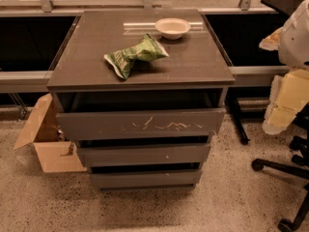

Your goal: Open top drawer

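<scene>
Seems largely done, with the wide dark grey scratch-marked top drawer (140, 124) standing out past the front edge of the grey surface (96, 57) and the pale claw (286, 103) off its right edge, fully open.

Green snack bag (136, 55) and white bowl (172, 27) on the cabinet top (193, 64); open cardboard box (48, 146) on the floor (231, 197) beside it

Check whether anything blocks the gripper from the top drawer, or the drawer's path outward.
Nothing visible does. The gripper hangs at the right edge, beside the cabinet, with open space toward the top drawer. Bare floor lies before its front; the cardboard box sits off left.
</scene>
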Controlling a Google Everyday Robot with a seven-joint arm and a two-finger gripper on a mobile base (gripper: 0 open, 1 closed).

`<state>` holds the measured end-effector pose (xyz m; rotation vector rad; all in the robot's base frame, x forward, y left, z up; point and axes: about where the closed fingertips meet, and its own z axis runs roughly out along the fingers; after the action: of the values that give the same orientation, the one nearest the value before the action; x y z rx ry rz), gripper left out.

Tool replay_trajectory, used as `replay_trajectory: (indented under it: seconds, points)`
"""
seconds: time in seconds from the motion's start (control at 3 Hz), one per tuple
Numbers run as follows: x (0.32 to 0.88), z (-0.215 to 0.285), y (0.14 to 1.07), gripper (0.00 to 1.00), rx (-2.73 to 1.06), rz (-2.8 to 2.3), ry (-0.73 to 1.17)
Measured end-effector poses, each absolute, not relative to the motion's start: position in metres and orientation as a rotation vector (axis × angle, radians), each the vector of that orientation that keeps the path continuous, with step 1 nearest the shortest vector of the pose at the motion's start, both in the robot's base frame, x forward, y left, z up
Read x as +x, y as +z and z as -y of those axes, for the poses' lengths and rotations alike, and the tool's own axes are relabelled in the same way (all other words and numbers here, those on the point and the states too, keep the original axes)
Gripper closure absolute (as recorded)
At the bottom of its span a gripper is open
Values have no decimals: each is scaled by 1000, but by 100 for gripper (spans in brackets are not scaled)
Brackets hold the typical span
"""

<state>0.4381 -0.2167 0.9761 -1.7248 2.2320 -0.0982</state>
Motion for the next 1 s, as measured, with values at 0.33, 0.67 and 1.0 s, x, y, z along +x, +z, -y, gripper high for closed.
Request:
replay_trajectory:
  seconds: [0.33,0.67,1.0]
  points:
    - [438,217,976,0,-1725,-2232,-98]
    - [445,202,954,0,-1795,-2164,-45]
    - [458,182,912,0,-1902,-2056,73]
